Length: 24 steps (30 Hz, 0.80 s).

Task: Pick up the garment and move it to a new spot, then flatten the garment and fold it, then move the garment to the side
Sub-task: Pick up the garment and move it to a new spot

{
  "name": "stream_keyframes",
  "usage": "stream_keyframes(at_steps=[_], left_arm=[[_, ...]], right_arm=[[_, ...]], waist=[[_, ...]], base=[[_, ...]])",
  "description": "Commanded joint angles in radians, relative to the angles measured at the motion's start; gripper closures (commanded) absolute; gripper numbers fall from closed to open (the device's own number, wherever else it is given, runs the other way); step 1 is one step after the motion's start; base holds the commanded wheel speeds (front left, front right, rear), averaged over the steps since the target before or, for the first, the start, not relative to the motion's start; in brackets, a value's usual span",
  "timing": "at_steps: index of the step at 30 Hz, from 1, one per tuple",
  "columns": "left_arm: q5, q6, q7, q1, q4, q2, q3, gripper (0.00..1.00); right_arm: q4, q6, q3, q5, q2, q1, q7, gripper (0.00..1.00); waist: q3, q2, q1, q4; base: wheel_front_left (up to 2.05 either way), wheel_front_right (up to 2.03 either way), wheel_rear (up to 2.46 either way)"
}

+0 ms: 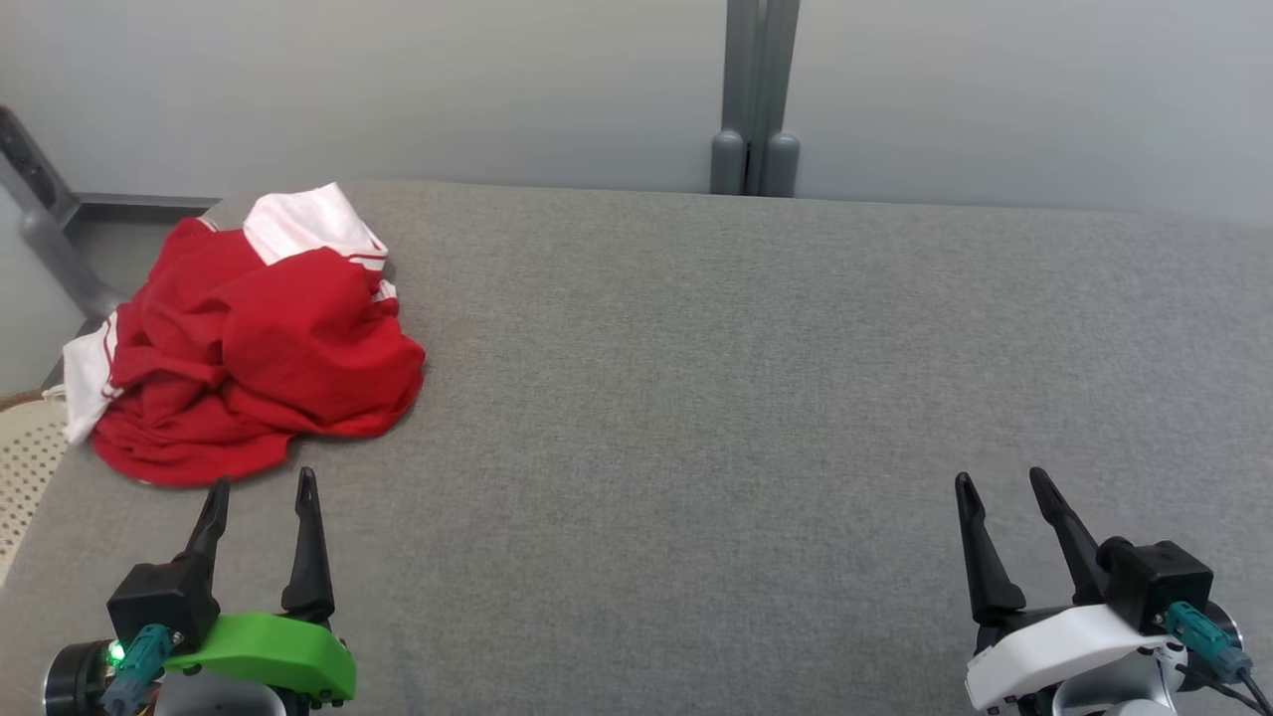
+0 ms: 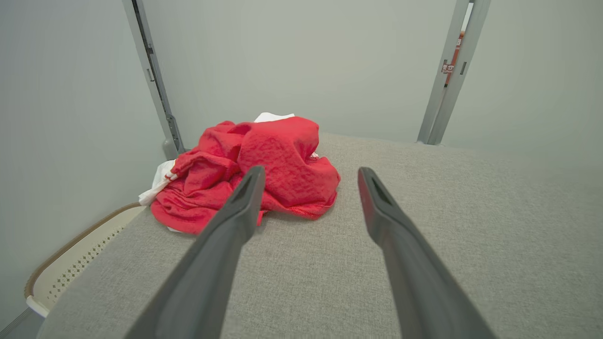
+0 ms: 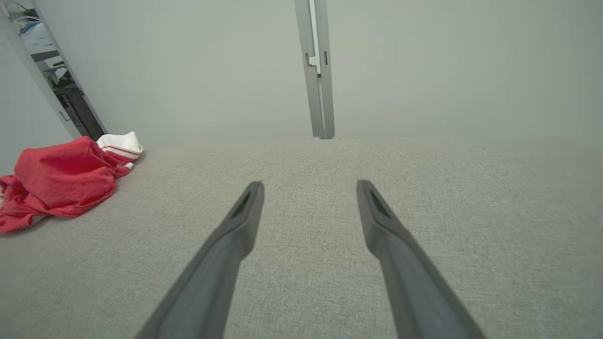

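Note:
The garment (image 1: pixel 259 348) is red with white parts and lies crumpled in a heap at the far left of the grey table (image 1: pixel 746 398). My left gripper (image 1: pixel 264 487) stands open at the lower left, its tips just short of the heap's near edge, nothing between them. In the left wrist view the garment (image 2: pixel 264 169) lies ahead of the open left gripper (image 2: pixel 308 174). My right gripper (image 1: pixel 1000 482) is open at the lower right, far from the cloth. The right wrist view has the garment (image 3: pixel 61 179) at its left edge, with the right gripper (image 3: pixel 308 186) over bare fabric.
A pale perforated basket (image 1: pixel 25 467) sits beside the table's left edge, below the garment. A grey post (image 1: pixel 754 99) stands against the wall behind the table's far edge. A slanted metal frame (image 1: pixel 45 219) rises at the far left corner.

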Motion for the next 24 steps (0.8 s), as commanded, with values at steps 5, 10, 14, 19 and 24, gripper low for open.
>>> stream_keyframes(at_steps=[5,10,14,19,24], left_arm=[[0.003,0.009,-0.022,0.002,0.003,0.013,0.005,0.00],[0.000,0.014,-0.028,0.007,0.007,0.020,0.008,0.00],[0.000,0.016,-0.032,0.008,0.007,0.023,0.006,0.00],[-0.005,0.018,-0.036,0.016,0.009,0.027,0.006,0.00],[-0.014,0.023,-0.041,0.018,0.011,0.026,0.006,0.00]], right_arm=[[0.005,0.000,0.001,0.006,-0.003,0.011,-0.004,0.00],[0.015,0.000,0.006,0.013,-0.003,0.011,-0.008,0.00],[0.023,0.000,0.008,0.018,-0.004,0.011,-0.013,0.00],[0.031,0.000,0.015,0.019,-0.004,0.010,-0.014,0.00],[0.032,0.000,0.017,0.016,-0.004,0.003,-0.009,0.00]], waist=[[0.002,0.0000,0.0000,0.102],[-0.001,0.0000,0.0000,0.158],[-0.004,0.0000,0.0000,0.203],[-0.004,0.0000,0.0000,0.251],[0.000,0.0000,0.0000,0.285]], base=[[0.00,0.00,0.00],[0.00,0.00,0.00],[0.00,0.00,0.00],[0.00,0.00,0.00],[0.00,0.00,0.00]])
